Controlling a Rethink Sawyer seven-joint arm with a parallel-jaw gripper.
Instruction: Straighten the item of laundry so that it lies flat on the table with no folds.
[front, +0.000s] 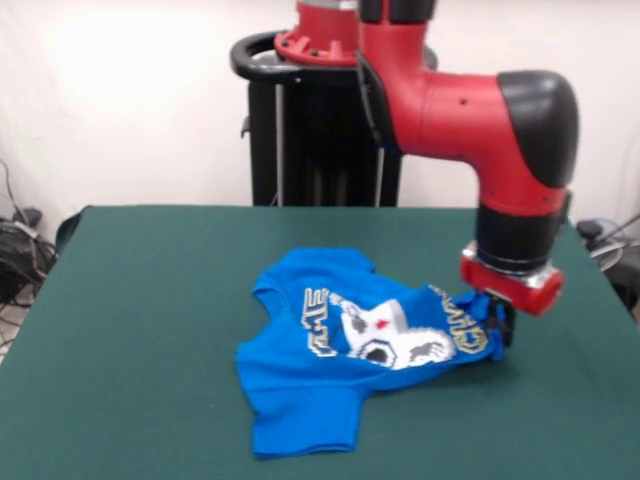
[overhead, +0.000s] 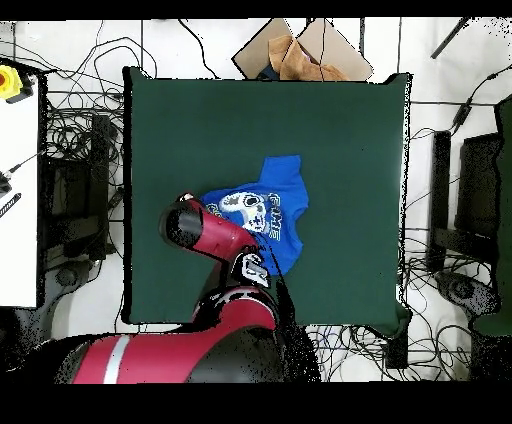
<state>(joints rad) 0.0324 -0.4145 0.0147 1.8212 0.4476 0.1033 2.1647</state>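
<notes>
The bright blue T-shirt (front: 340, 370) lies crumpled at the middle of the dark green table (front: 150, 300), its white controller print and letters creased by folds. One sleeve end points to the near edge. My gripper (front: 497, 330) is down at the shirt's right edge, shut on a bunched bit of the blue cloth. In the overhead view the shirt (overhead: 268, 215) lies beside the red arm (overhead: 215, 235), which hides the gripper. The table (overhead: 340, 150) is much larger than the shirt.
The black pedestal (front: 320, 130) stands behind the table's far edge. In the overhead view a cardboard box (overhead: 300, 50) sits beyond the table, cables cover the floor around it, and a white bench (overhead: 18, 200) stands to the left.
</notes>
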